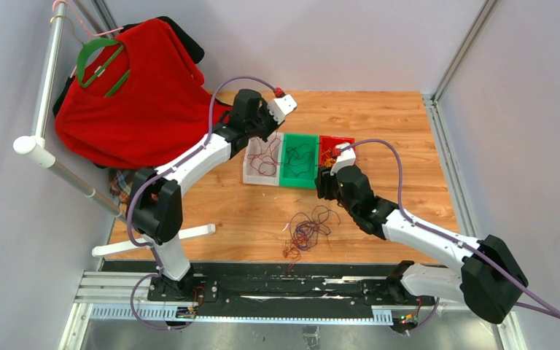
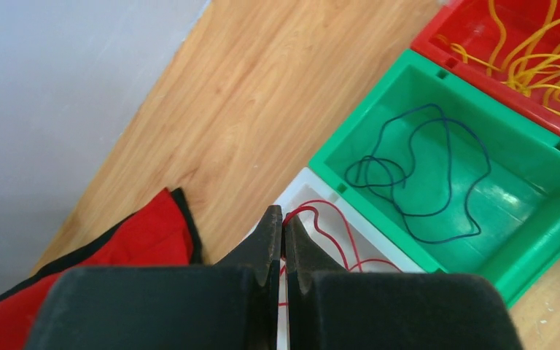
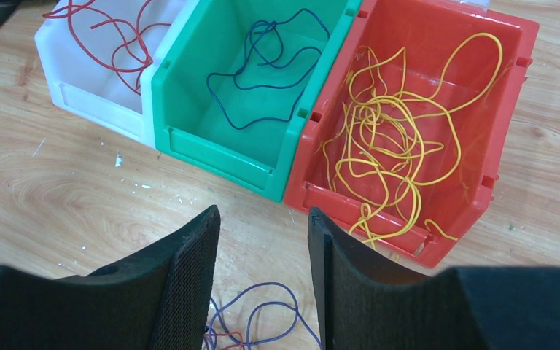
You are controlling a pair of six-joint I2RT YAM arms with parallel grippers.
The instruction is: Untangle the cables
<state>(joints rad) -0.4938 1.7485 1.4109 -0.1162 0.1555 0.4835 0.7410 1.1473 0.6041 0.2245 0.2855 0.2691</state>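
Currently the left hand (image 2: 283, 217) is closed over the white bin (image 2: 308, 182); the right hand (image 3: 262, 215) stands open above tangled cables (image 1: 308, 232).

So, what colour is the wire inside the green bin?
Dark blue wire, clearest in right wrist view.

The left gripper (image 2: 283, 220) hides part of the white bin (image 2: 302, 186).

Bins: three, in a row ahead of the right gripper (image 3: 262, 281): white bin (image 3: 80, 91), green bin (image 3: 211, 149), red bin (image 3: 514, 80).
Blue cables (image 3: 257, 35): at least two.
Yellow cables (image 3: 379, 131): several, too tangled to count.
Red cables (image 3: 127, 47), by the left gripper (image 2: 283, 237): number unclear.
Loose tangles (image 1: 306, 232): one, below the right gripper.
Shirts (image 1: 146, 102): at least two.
Hangers (image 1: 86, 55): at least two.
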